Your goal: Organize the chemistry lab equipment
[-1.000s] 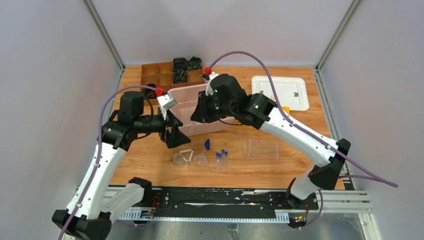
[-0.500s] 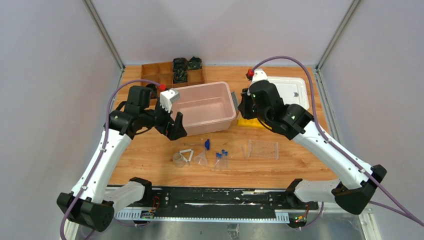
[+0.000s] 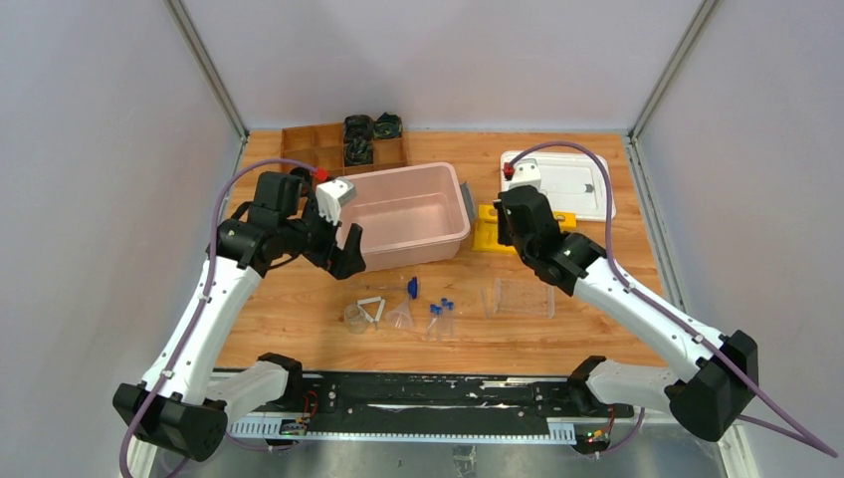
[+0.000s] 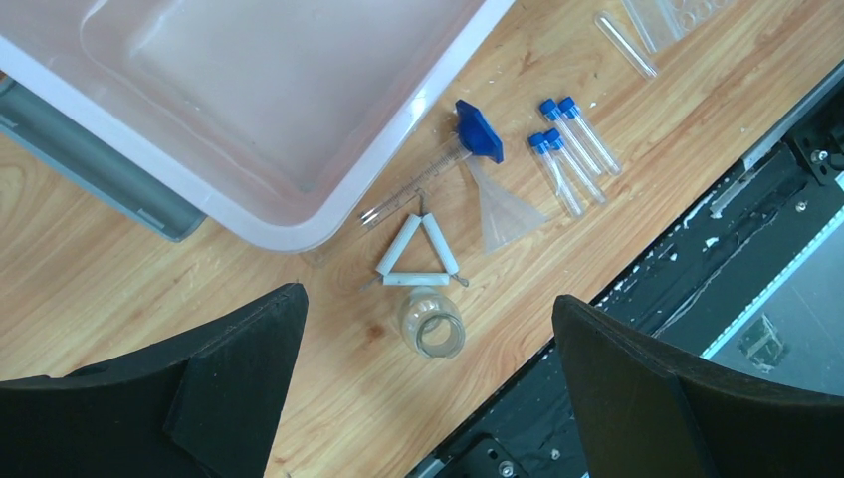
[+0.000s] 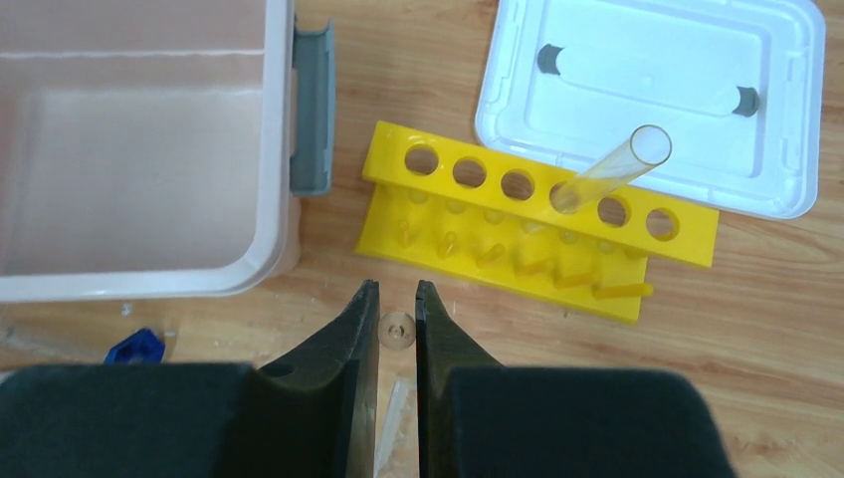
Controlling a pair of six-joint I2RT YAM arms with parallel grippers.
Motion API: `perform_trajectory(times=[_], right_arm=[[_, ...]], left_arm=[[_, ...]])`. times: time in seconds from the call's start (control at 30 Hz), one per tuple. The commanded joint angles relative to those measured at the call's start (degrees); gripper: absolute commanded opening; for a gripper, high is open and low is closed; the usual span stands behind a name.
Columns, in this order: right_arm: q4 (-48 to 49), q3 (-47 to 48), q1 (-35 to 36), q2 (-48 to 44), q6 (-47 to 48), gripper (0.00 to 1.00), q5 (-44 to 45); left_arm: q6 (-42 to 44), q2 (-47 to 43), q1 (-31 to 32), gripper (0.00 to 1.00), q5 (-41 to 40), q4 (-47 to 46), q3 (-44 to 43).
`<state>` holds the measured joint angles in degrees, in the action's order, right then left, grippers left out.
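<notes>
Table [image 3: 299, 299] with pink bin [image 3: 418, 246] toward the back, white lid [image 3: 557, 184] flat off to its right. Yellow rack [image 5: 478, 244] just right of the bin at the lid's near edge, 1 bare tube [image 5: 607, 169] leaning in a hole. Clear tray [image 3: 521, 297] near the front. Left gripper [image 4: 428, 296] spread wide, empty, hanging over the bin's near corner. Right gripper [image 5: 397, 294] in front of the rack, almost closed, looks pinched on a clear tube [image 5: 390, 423]. Then 4 blue-capped tubes [image 4: 562, 149], funnel [image 4: 503, 204], blue-tipped rod [image 4: 418, 179] along the bin wall, white triangle [image 4: 418, 254] just beside the beaker [image 4: 433, 324].
</notes>
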<state>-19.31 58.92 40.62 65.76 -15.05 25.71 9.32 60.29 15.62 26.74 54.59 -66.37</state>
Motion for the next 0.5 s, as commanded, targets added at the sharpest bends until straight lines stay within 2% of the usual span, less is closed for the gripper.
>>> perform_trajectory(times=[0.0, 0.1, 0.4, 0.47], right_arm=[[11.0, -4.3, -2.0, -0.7, 2.3, 0.00, 3.5], [16.2, -7.2, -2.8, -0.4, 3.3, 0.00, 4.5], [22.7, -11.7, -5.3, 2.8, 2.7, 0.00, 7.8], [24.0, -12.6, -6.0, 3.2, 2.3, 0.00, 6.0]], left_arm=[[1.0, -1.1, 0.2, 1.00, -1.1, 0.9, -0.3], [1.0, -0.8, 0.2, 1.00, -1.9, 1.4, -0.6], [2.2, -1.1, 0.2, 1.00, -3.2, 2.4, -1.5], [2.6, -1.1, 0.2, 1.00, -3.4, 2.6, -1.8]])
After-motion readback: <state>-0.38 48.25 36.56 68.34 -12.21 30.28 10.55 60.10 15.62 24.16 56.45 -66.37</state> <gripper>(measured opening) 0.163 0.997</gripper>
